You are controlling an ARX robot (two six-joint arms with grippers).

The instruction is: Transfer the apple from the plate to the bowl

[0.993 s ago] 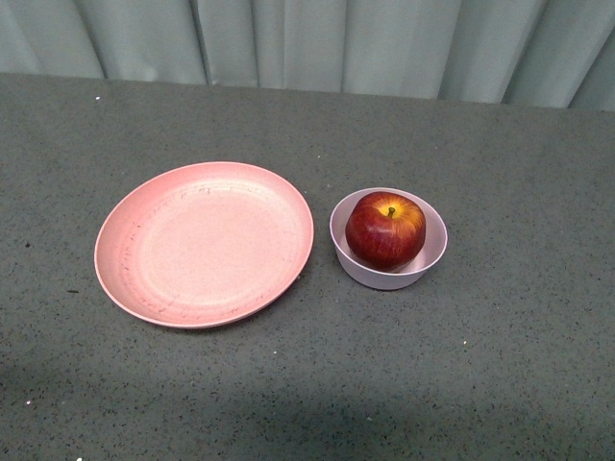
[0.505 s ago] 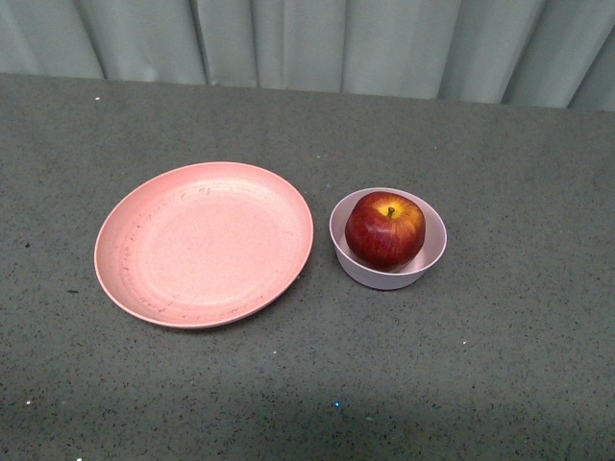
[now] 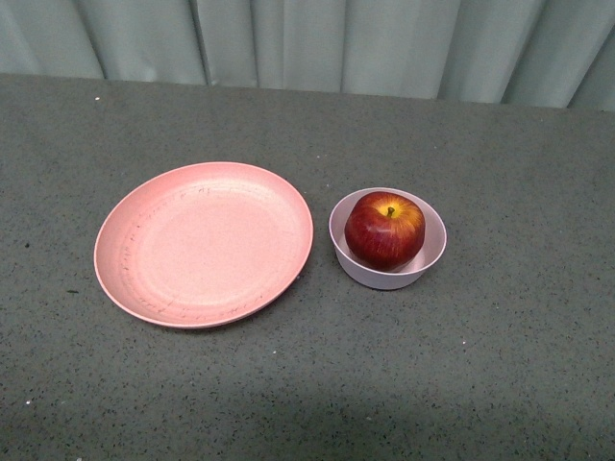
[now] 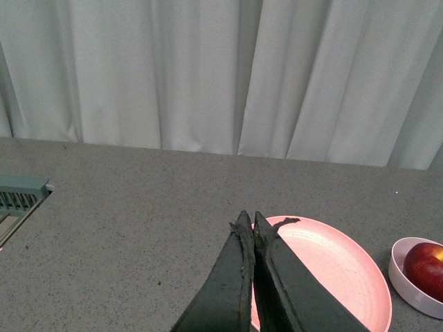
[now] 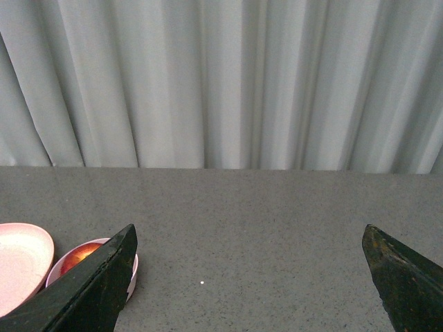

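The dark-red apple (image 3: 385, 230) with its yellow stem patch sits inside the small pale pink bowl (image 3: 431, 259). Just left of the bowl lies the wide salmon-pink plate (image 3: 204, 244), with nothing on it. Neither arm shows in the front view. In the left wrist view my left gripper (image 4: 248, 220) is shut with nothing in it, above the near side of the plate (image 4: 332, 270); the bowl (image 4: 408, 278) and apple (image 4: 426, 268) are to the right of it. My right gripper (image 5: 250, 235) stands wide open over bare table, with the bowl (image 5: 58, 268) and apple (image 5: 82, 254) beside one finger (image 5: 104, 277).
The grey speckled table (image 3: 500, 365) runs back to a pale curtain (image 3: 307, 43). A green slatted rack (image 4: 21, 197) sits at the table's edge in the left wrist view.
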